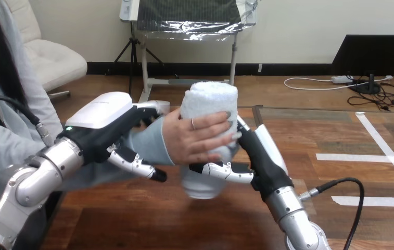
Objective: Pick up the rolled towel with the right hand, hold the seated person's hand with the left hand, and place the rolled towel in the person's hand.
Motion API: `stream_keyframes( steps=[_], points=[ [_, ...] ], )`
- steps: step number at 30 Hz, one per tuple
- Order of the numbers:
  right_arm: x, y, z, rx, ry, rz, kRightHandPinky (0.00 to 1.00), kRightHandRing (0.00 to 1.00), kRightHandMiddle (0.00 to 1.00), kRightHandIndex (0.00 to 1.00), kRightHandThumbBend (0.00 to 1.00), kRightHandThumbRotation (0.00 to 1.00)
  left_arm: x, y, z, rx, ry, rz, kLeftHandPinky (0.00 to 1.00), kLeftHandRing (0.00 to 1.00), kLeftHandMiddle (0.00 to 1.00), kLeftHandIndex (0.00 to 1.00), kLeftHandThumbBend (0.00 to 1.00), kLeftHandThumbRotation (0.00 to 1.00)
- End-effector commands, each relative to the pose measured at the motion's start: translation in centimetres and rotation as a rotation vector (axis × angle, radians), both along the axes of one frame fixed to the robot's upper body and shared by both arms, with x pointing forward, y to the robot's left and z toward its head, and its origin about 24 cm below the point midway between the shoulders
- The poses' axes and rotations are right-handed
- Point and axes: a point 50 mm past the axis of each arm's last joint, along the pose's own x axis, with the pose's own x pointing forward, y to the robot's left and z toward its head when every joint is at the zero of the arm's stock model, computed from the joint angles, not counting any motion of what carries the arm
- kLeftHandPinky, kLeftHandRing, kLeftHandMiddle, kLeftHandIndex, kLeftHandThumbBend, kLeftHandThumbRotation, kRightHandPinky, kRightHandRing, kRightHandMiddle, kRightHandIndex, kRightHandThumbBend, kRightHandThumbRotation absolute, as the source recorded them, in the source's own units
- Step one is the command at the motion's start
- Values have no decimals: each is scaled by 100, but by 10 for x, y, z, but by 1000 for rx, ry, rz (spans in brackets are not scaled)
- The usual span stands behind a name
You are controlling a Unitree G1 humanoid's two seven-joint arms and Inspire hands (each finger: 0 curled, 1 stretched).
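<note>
Though screened by the person's hand (200,138), between opening right hand (265,156) fingers; left hand (103,117) fingers curled round wrist (150,146); rolled towel (207,96) white, plush, upright.

Cream wall (299,26), black baseboard (288,69), wood-plank floor (299,94). White armchair (54,60) far left. Metal stand carrying a foil-edged dark panel (189,15) far centre. Dark screen (377,52), power strip (343,79), cables far right. White tape lines (387,151) right.

Midsection of rolled towel (208,96): covered by person's hand (200,138). Right hand (261,153), at towel's 4 o'clock: fingers partly concealed behind towel.
</note>
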Motion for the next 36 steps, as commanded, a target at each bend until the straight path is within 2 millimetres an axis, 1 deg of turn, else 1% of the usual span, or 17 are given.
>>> stream_keyframes(
  steps=[1, 7, 11, 20, 27, 36],
  points=[
    [11, 17, 21, 21, -80, 60, 100, 100, 100, 100, 100, 71, 8, -11, 32, -24, -146, -33, 86, 90, 91, 94, 100, 43],
    [12, 15, 21, 12, -70, 58, 100, 100, 100, 100, 100, 77, 7, -9, 30, -9, -141, -28, 92, 95, 96, 98, 100, 48],
    [13, 13, 21, 6, -65, 59, 100, 100, 100, 100, 100, 82, 6, -8, 29, 5, -130, -26, 95, 98, 99, 99, 100, 53],
    [14, 12, 20, -2, -53, 66, 100, 100, 100, 100, 100, 91, 4, -6, 24, 11, -113, -21, 99, 100, 100, 100, 100, 61],
    [14, 11, 19, -12, -46, 69, 100, 100, 100, 100, 100, 94, 2, -5, 21, 13, -107, -18, 100, 100, 100, 100, 100, 64],
    [14, 9, 18, -25, -32, 69, 100, 100, 100, 100, 100, 96, 0, -3, 17, 15, -100, -18, 100, 100, 100, 100, 100, 67]
  ],
)
